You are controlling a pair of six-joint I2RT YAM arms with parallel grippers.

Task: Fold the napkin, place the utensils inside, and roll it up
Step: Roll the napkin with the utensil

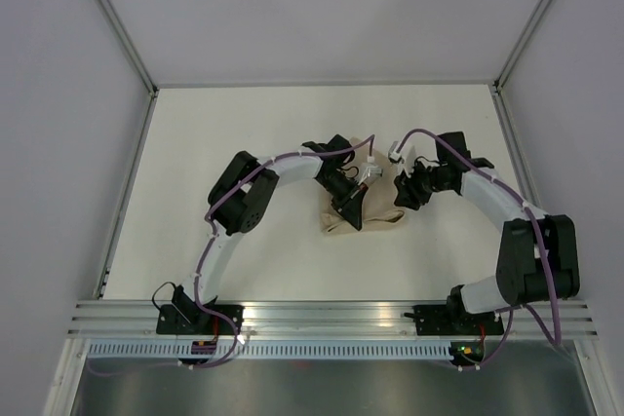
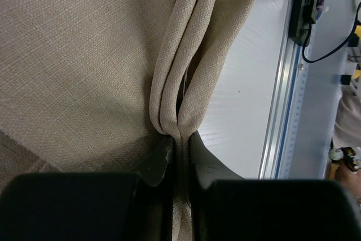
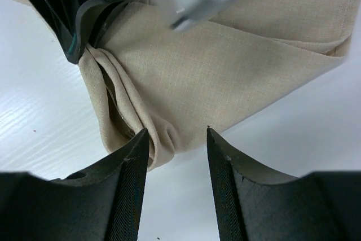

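Note:
The tan-beige napkin [image 1: 375, 213] lies folded and bunched in the middle of the white table, between the two arms. My left gripper [image 2: 179, 142] is shut on a doubled fold of the napkin [image 2: 84, 66], pinching the cloth between its black fingers [image 2: 155, 165]. In the top view it [image 1: 353, 209] sits on the napkin's left part. My right gripper [image 3: 176, 139] is open, its jaws above the rolled corner of the napkin [image 3: 214, 77], and holds nothing. In the top view it [image 1: 408, 192] is at the napkin's right edge. The black utensils are hidden.
The left gripper's black fingers [image 3: 84, 21] show at the upper left of the right wrist view. An aluminium rail [image 1: 331, 314] runs along the table's near edge. Frame posts [image 1: 146, 85] stand at the back corners.

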